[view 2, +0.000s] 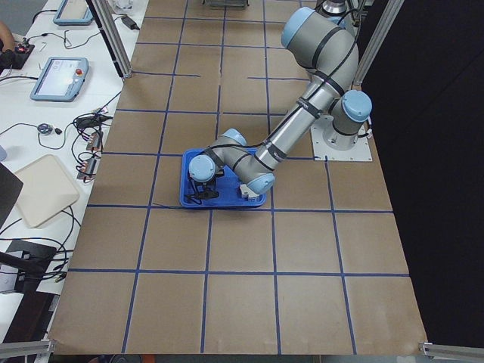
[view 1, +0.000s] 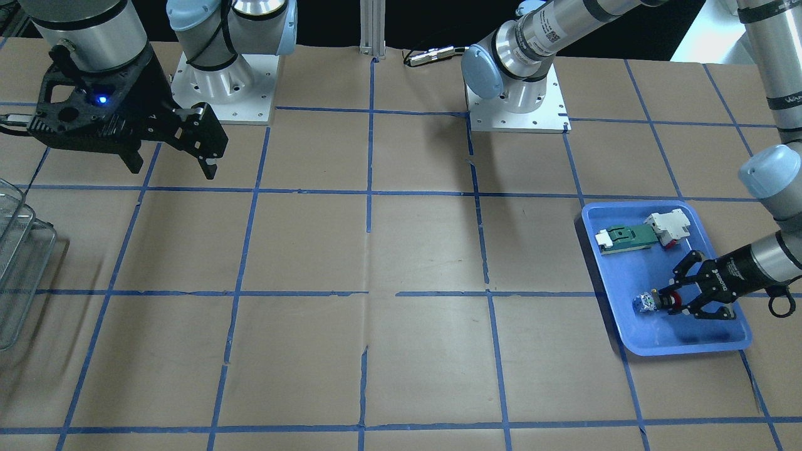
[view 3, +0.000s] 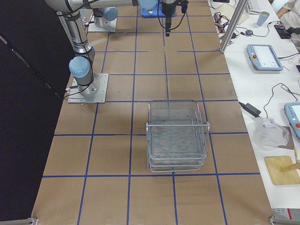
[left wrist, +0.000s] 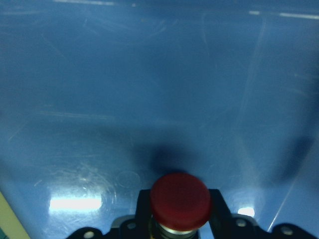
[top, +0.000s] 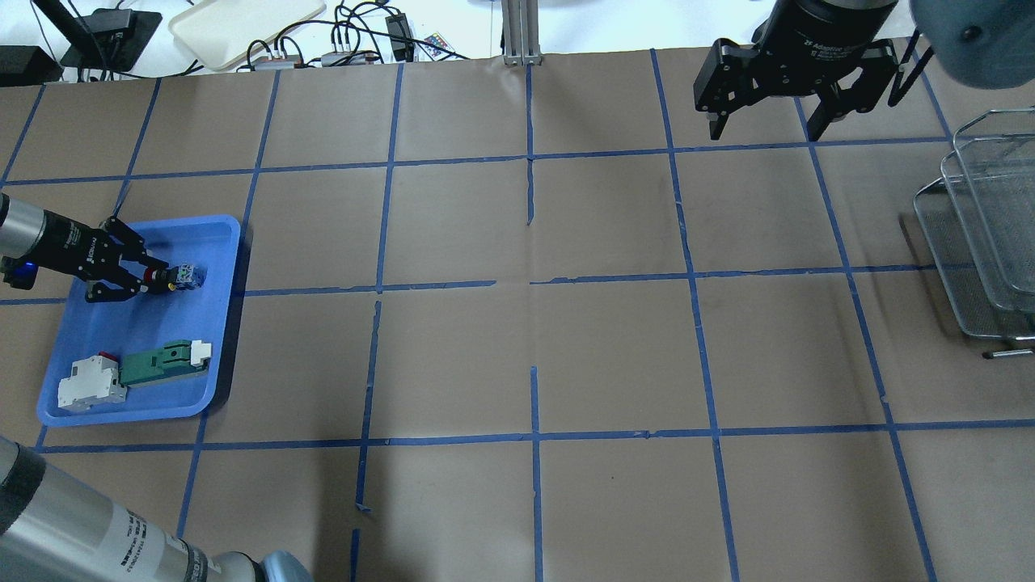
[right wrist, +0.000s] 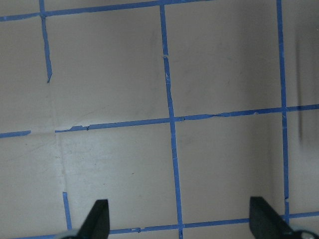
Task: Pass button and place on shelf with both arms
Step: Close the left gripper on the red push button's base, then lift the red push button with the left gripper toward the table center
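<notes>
The button [view 1: 645, 304] has a red cap, a black collar and a whitish-blue end. It is in the grip of my left gripper [view 1: 663, 301], low over the blue tray [view 1: 626, 275] at the table's left end. In the overhead view the left gripper [top: 160, 277] is shut on the cap end and the button [top: 184, 276] points right. The left wrist view shows the red cap [left wrist: 179, 199] between the fingers, with the tray floor beyond. My right gripper [top: 768, 121] is open and empty, high above the table. The wire shelf [top: 986, 226] stands at the right end.
A green-and-white flat part [top: 162, 362] and a white block with red [top: 89, 384] lie in the tray's near half. The shelf also shows in the exterior right view [view 3: 177, 136]. Brown paper with a blue tape grid [top: 534, 323] covers the table.
</notes>
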`<state>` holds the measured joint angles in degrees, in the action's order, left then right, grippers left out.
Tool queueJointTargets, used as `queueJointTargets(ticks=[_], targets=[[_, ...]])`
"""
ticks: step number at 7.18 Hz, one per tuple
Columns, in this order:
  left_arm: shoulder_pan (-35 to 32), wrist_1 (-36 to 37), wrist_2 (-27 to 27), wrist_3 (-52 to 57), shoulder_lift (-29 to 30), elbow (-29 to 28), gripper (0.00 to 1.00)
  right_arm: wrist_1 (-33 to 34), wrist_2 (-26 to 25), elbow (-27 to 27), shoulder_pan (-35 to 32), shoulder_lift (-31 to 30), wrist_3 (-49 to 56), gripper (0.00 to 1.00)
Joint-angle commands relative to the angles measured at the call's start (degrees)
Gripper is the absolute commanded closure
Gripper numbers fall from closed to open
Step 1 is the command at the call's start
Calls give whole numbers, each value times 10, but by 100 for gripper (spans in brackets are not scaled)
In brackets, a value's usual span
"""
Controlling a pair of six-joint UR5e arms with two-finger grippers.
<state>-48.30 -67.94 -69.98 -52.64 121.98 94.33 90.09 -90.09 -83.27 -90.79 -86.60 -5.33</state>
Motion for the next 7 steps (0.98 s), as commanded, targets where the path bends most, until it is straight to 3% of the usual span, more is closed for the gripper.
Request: queueJointTargets(ticks=[1, 3, 5, 7], targets=[[-34, -37, 11, 0, -41, -7, 100, 0, 0, -2, 0, -1, 4, 0], [-91, -134, 33, -29, -89, -44, 100, 1, -1, -2, 0, -1, 15, 0], [-177, -146, 98, -136, -134, -35, 100, -9, -1, -2, 2, -1, 99, 0], [-294, -140, 105, -257, -164, -35, 100, -10, 11, -2, 0, -3, 198, 0]])
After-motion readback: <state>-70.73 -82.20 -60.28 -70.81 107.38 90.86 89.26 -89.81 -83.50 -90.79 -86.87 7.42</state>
